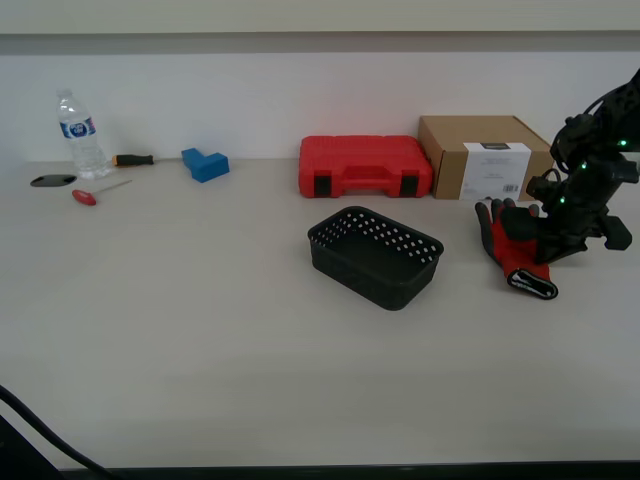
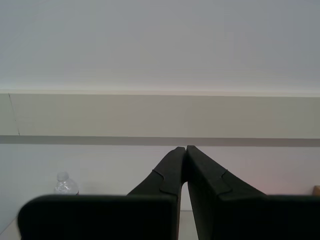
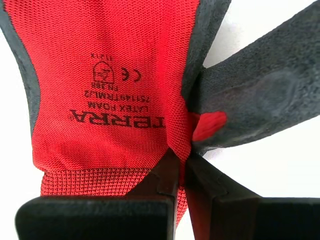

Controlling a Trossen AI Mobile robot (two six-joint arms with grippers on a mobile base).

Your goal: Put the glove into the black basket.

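The red glove (image 1: 515,248) lies on the table at the exterior view's right, dark fingertips toward the wall and its black-and-white cuff toward the front. My first gripper (image 1: 548,240) is down on it. In the first wrist view the jaws (image 3: 182,159) are shut, pinching a fold of the glove's red knit (image 3: 110,75) beside its dark thumb. The black basket (image 1: 370,272) stands empty to the exterior view's left of the glove, about a hand's width away. My second gripper (image 2: 186,150) is shut and empty and points at the wall. It does not show in the exterior view.
A red tool case (image 1: 365,166) and a cardboard box (image 1: 485,155) stand behind the basket and the glove. At the far left are a water bottle (image 1: 78,135), a blue block (image 1: 205,163), two screwdrivers (image 1: 132,159) and a dark disc (image 1: 53,180).
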